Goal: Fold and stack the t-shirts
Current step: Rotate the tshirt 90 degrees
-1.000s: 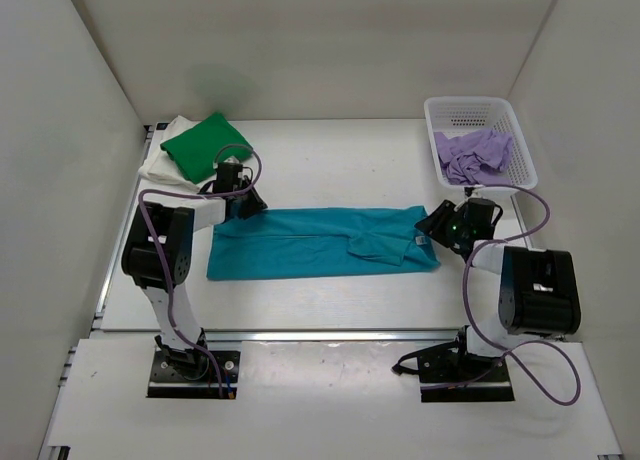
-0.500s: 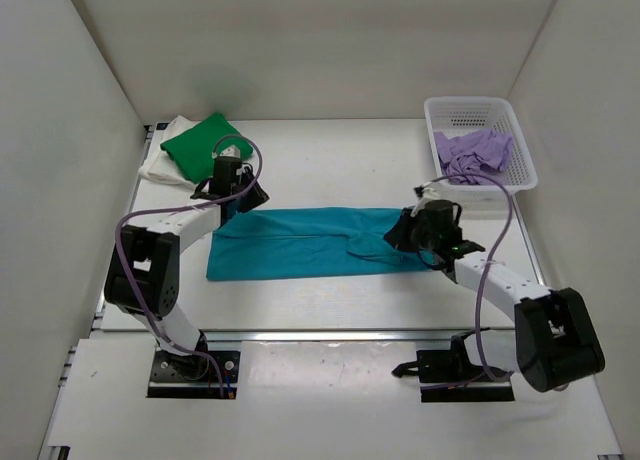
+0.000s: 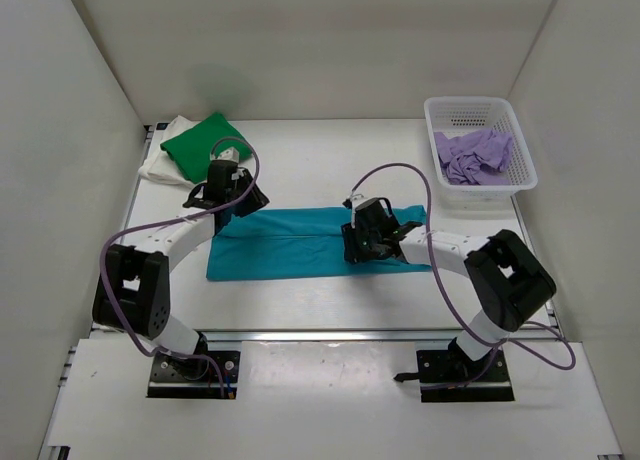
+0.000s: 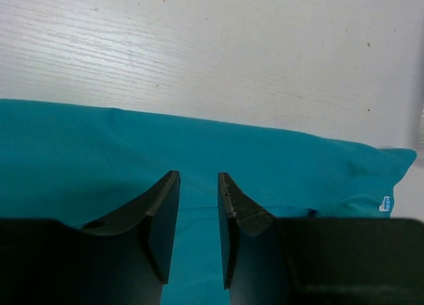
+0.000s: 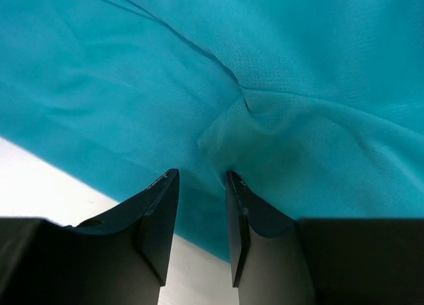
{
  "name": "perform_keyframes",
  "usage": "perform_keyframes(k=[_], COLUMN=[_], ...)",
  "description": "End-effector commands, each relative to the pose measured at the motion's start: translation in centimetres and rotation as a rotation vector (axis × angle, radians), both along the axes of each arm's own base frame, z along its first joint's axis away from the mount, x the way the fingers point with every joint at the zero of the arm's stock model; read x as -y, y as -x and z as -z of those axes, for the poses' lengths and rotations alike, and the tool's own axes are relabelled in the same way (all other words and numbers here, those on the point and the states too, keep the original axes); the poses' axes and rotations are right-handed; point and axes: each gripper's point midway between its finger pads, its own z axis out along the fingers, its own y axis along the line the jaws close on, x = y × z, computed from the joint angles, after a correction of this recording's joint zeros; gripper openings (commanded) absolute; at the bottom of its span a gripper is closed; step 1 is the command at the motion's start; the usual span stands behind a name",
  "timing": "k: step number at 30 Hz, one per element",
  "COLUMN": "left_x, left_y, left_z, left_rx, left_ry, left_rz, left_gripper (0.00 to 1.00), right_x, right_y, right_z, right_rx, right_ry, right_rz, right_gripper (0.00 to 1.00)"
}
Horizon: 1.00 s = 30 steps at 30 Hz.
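In my right wrist view the teal t-shirt runs off the top and both sides, but I see part of its lower edge. From above, my right gripper covers the fold beneath it. In my left wrist view the white label is too small to read and a pale blur sits at the right edge, while the cream-white t-shirt lies mostly hidden under the green t-shirt.
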Motion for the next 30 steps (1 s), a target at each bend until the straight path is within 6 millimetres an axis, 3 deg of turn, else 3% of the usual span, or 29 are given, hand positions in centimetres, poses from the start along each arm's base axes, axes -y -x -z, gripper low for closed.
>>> perform_keyframes(k=[1, 5, 10, 13, 16, 21, 26, 30], left_x=[0.3, 0.3, 0.0, -0.6, -2.2, -3.4, -3.4, -4.6], left_y=[0.1, 0.1, 0.1, -0.1, 0.0, -0.3, -0.4, -0.4], left_z=[-1.6, -1.1, -0.1, 0.5, 1.9, 2.5, 2.2, 2.0], left_rx=[0.043, 0.033, 0.015, 0.002, -0.031, -0.051, -0.063, -0.085], left_ry=[0.016, 0.018, 0.004, -0.032, -0.058, -0.078, -0.091, -0.115], left_rz=[0.027, 0.029, 0.025, 0.001, -0.044, -0.073, -0.067, -0.081], left_gripper=[0.40, 0.40, 0.41, 0.40, 0.40, 0.40, 0.40, 0.40], right_x=[1.2, 2.3, 2.5, 2.4, 1.5, 1.3, 0.9, 1.0], right_y=[-1.4, -2.3, -3.2, -3.0, -3.1, -2.4, -1.3, 0.0], right_z=[0.4, 0.8, 0.6, 0.8, 0.3, -0.8, -2.9, -3.7], right_rx=[0.042, 0.070, 0.105, 0.105, 0.115, 0.119, 0.111, 0.062], right_ry=[0.116, 0.198, 0.234, 0.250, 0.218, 0.200, 0.141, 0.094], right_rz=[0.033, 0.060, 0.094, 0.093, 0.084, 0.078, 0.046, 0.014], right_gripper=[0.32, 0.32, 0.23, 0.25, 0.14, 0.00, 0.00, 0.00])
